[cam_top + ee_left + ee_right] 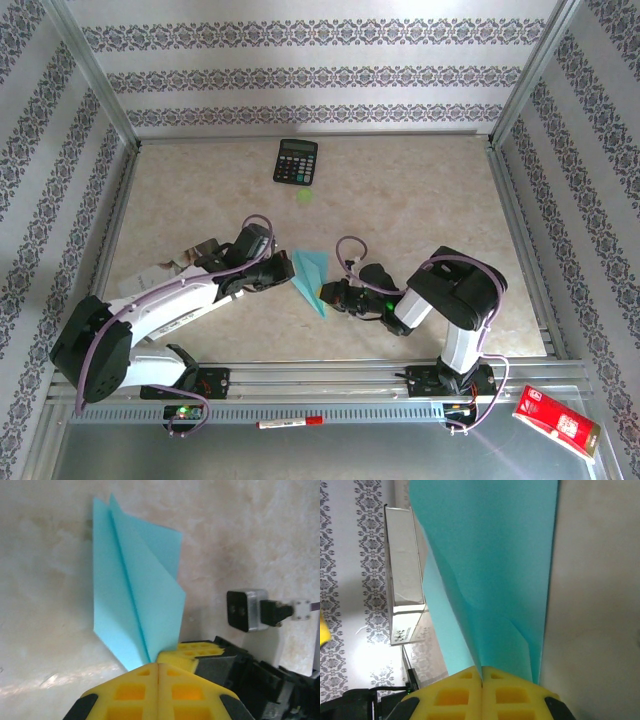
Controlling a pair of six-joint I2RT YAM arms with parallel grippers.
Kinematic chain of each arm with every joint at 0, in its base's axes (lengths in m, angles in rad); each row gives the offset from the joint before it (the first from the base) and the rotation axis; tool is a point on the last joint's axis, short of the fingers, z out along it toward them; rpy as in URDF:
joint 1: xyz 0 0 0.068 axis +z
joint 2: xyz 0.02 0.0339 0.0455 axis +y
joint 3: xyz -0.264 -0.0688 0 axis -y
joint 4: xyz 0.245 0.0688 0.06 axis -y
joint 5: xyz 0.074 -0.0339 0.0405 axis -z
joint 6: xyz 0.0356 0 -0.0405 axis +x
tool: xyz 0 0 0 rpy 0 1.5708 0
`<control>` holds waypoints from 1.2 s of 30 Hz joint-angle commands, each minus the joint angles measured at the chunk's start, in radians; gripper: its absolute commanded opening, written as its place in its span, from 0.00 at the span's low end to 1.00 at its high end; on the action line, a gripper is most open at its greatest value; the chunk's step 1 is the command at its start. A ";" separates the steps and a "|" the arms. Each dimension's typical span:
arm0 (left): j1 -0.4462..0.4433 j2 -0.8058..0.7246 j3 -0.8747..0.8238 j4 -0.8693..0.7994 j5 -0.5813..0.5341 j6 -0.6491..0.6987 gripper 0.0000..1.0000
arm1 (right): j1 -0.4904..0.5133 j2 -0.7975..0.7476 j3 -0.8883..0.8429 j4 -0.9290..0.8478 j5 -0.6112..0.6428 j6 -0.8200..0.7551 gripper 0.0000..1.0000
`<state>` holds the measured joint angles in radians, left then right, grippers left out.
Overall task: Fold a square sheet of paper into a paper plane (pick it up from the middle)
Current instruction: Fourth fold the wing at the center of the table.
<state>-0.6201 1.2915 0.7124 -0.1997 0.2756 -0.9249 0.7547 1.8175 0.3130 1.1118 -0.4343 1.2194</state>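
Observation:
The paper plane [311, 278] is a slim light-cyan dart with a centre crease, sitting mid-table between both arms. My left gripper [288, 272] hovers to its left, not touching it. In the left wrist view the yellow jaws are pressed together [158, 666], and the plane's [137, 590] crease runs down towards them. My right gripper [326, 297] holds the lower end from the right. In the right wrist view its jaws [482, 672] are closed on a fold of the plane [490, 570], which rises away from them. The right fingers [200, 650] also show beside the left ones.
A black calculator [296, 160] lies at the back, with a small green scrap [304, 195] in front of it. A grey-white booklet [170, 268] lies under the left arm. A red box [555, 418] and a red pen [290, 423] sit past the near rail.

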 commanded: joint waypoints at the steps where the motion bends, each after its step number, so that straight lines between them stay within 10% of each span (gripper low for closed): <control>1: 0.006 -0.002 -0.022 -0.017 -0.001 -0.026 0.02 | 0.025 0.011 0.024 -0.174 -0.010 -0.046 0.00; 16: -0.031 0.126 0.047 0.031 0.046 -0.009 0.02 | 0.011 -0.282 -0.030 -0.520 0.110 -0.187 0.00; 36: -0.080 0.404 0.167 0.184 0.115 -0.030 0.01 | -0.011 -0.287 -0.074 -0.420 0.121 -0.152 0.00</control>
<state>-0.6819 1.6768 0.8490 -0.0586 0.3668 -0.9432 0.7498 1.5124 0.2584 0.6849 -0.3477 1.0695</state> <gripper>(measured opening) 0.044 0.042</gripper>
